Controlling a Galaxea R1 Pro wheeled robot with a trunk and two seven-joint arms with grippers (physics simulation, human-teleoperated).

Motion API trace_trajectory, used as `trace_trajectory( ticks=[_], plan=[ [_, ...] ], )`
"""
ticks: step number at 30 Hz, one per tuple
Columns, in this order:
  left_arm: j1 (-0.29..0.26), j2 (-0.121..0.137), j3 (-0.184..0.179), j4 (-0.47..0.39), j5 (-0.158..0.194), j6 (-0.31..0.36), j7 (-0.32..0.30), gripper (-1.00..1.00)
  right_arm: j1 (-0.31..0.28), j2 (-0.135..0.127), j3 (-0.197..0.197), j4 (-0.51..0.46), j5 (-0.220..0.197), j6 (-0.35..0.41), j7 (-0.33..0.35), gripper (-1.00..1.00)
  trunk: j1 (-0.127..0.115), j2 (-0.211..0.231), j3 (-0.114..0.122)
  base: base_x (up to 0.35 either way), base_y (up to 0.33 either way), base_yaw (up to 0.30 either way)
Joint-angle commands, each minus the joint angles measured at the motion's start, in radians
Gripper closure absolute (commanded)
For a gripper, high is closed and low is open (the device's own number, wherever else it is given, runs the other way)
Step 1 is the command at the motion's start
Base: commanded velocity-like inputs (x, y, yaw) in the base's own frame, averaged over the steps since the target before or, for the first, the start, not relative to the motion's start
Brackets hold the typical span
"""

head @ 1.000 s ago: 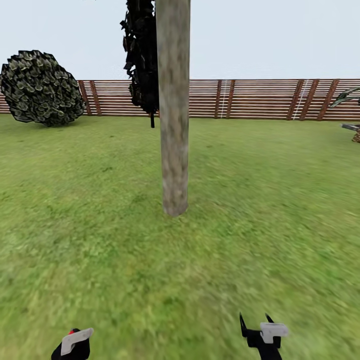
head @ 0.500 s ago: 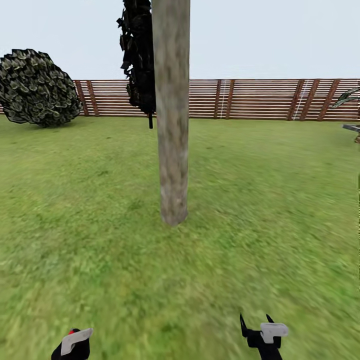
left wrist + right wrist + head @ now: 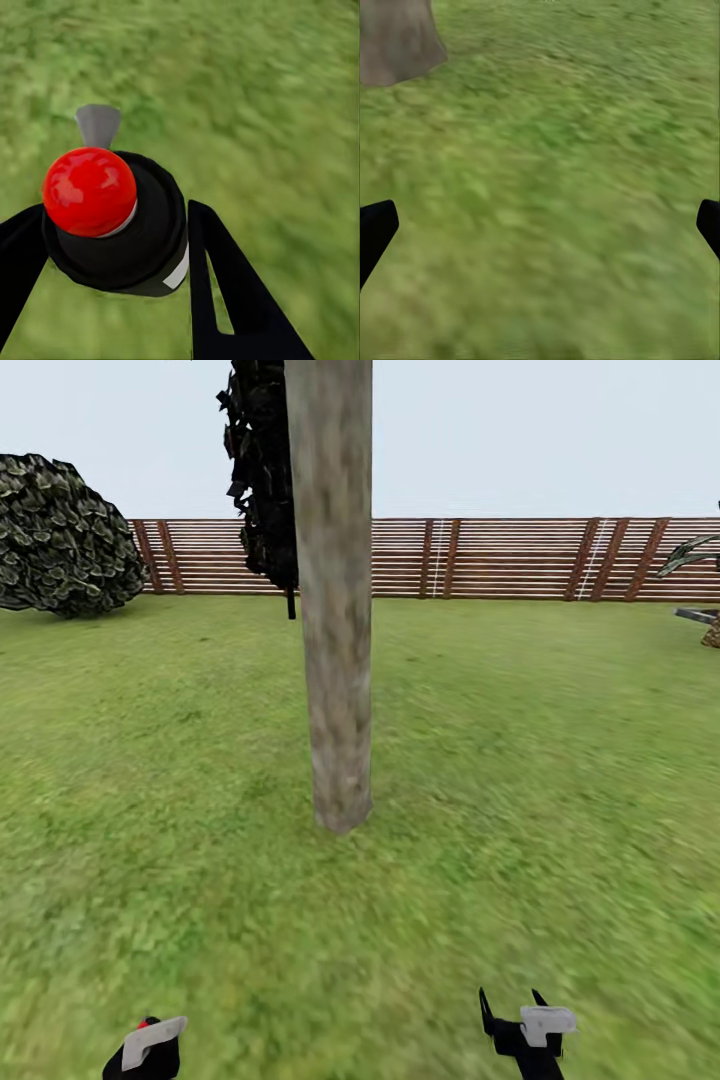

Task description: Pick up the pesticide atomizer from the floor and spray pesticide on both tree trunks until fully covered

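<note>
- One pale tree trunk (image 3: 335, 610) stands on the lawn.
- One black cone-shaped tree (image 3: 258, 470), well behind the trunk.
- One rounded shrub (image 3: 60, 535), far left of the trunk.
- One slatted fence (image 3: 500, 558), well behind the trunk.
- Two grippers: left gripper (image 3: 148, 1048), right gripper (image 3: 512, 1010), nearer than the trunk.
- One atomizer (image 3: 112, 217), red-capped.

Tree trunk (image 3: 335, 660) stands on lawn (image 3: 540, 760), before fence (image 3: 520, 558).

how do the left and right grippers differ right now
The left gripper is shut on the pesticide atomizer, red cap between its fingers; the right gripper is open and holds nothing. The left looks down at bare grass, the right also catches the tree trunk base. Both have black fingers.
</note>
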Motion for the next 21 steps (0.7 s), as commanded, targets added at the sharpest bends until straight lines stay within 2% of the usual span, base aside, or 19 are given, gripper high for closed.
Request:
trace_trajectory(
  ticks=[1, 7, 15, 21],
  plan=[
    [-0.001, 0.000, -0.003, 0.001, 0.009, -0.003, -0.001, 1.00, -0.001, 0.000, -0.007, 0.001, 0.007, -0.002, 0.000, -1.00, 0.000, 0.000, -0.001, 0.339, 0.001, 0.000],
    [-0.001, 0.000, -0.004, 0.001, 0.009, -0.003, -0.001, 1.00, -0.001, -0.001, -0.007, 0.001, 0.007, -0.003, 0.000, -1.00, 0.000, 0.000, -0.001, 0.337, -0.017, 0.000],
    [-0.001, 0.003, -0.003, 0.001, 0.008, -0.003, -0.001, 1.00, -0.001, 0.000, -0.007, -0.001, 0.007, -0.003, -0.001, -1.00, 0.000, 0.000, -0.001, 0.299, -0.123, 0.000],
    [-0.001, 0.011, -0.003, -0.001, 0.009, -0.003, -0.001, 1.00, -0.001, -0.002, -0.008, -0.001, 0.007, -0.003, -0.001, -1.00, 0.000, 0.000, -0.001, 0.131, -0.069, 0.000]
  ],
)
